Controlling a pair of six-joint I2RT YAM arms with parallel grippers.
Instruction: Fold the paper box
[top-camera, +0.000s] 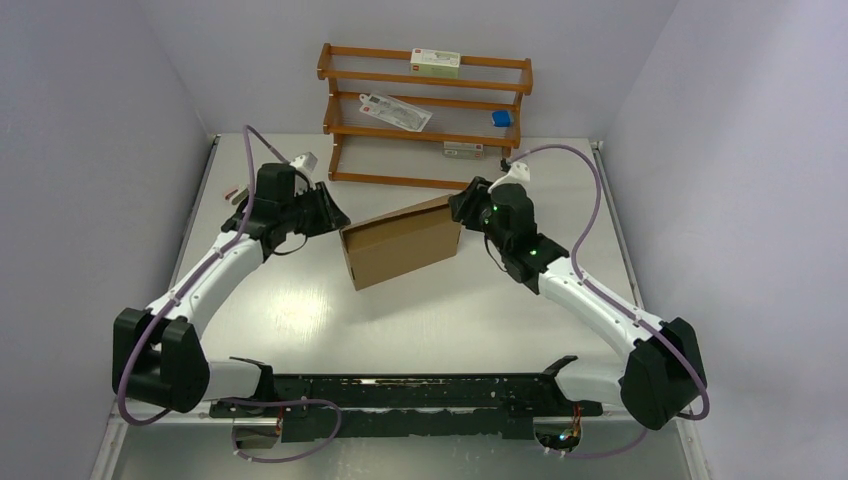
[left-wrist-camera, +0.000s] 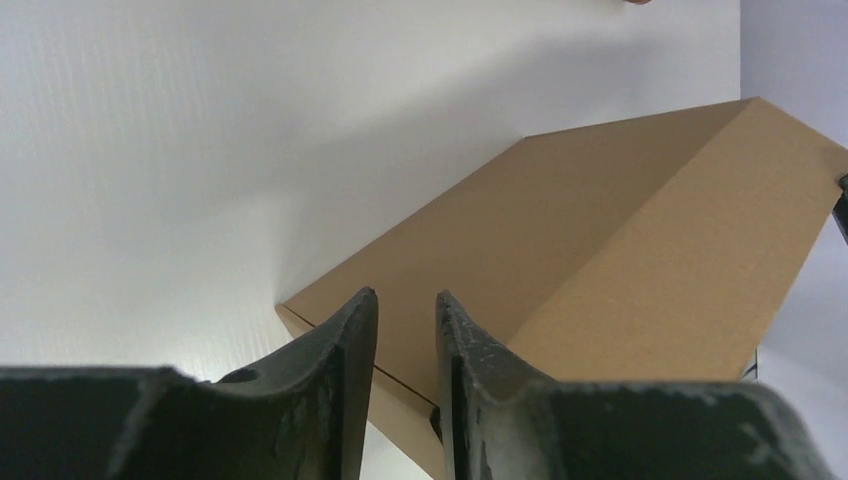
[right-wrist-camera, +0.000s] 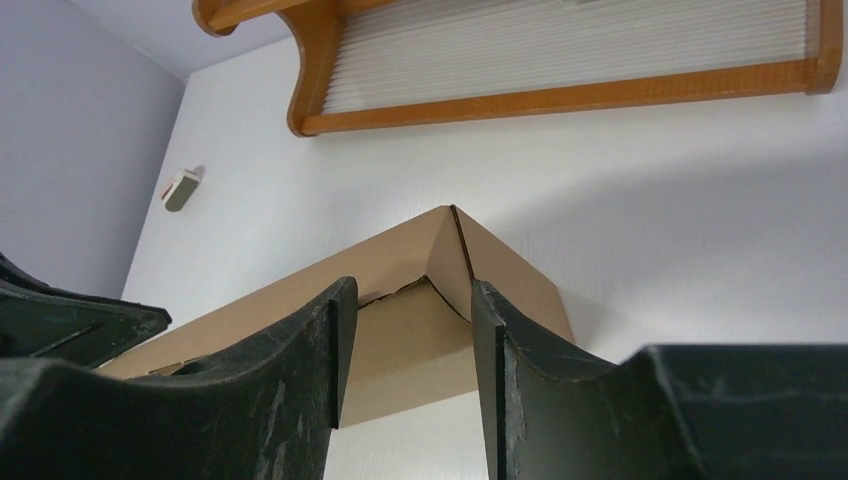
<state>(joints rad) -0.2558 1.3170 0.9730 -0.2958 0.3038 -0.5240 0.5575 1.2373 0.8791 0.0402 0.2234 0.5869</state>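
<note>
Paper box (top-camera: 402, 245) sits mid-counter (top-camera: 300, 310), near the wooden rack (top-camera: 400, 181), with a pincer at each end. Right pincer (right-wrist-camera: 412, 290) is open around a box corner. Left pincer (left-wrist-camera: 402, 300) is nearly closed at the box edge, can't tell if it's pinching.

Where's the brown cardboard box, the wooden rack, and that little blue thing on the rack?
paper box (top-camera: 405, 255): top external view, its near side wall.
wooden rack (top-camera: 400, 181): top external view, its bottom rail.
blue thing (top-camera: 502, 118): top external view, its middle.
</note>
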